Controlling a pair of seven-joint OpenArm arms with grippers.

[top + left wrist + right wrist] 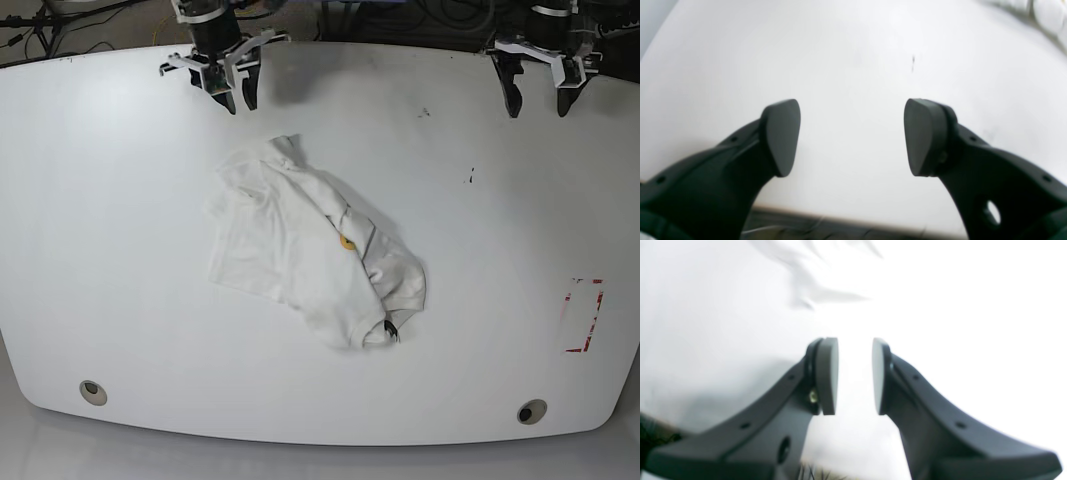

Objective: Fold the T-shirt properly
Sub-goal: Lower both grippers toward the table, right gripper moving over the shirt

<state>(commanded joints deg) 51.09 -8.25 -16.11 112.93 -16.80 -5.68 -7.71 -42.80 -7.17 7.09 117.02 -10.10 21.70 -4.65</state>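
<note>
Left claw [852,137] spread wide, right claw [855,376] part-spread, both empty. T-shirt [295,250] bunched on desk [130,290], right claw's 5 o'clock. I'd flatten first: pinch hems shallow, pull outward slowly.

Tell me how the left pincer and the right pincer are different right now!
The left pincer is open wide, but the right pincer is open only a little. The left pincer is far off to the side of the shirt, while the right pincer is close to the shirt's top end. Both are empty, and both have dark fingers.
</note>
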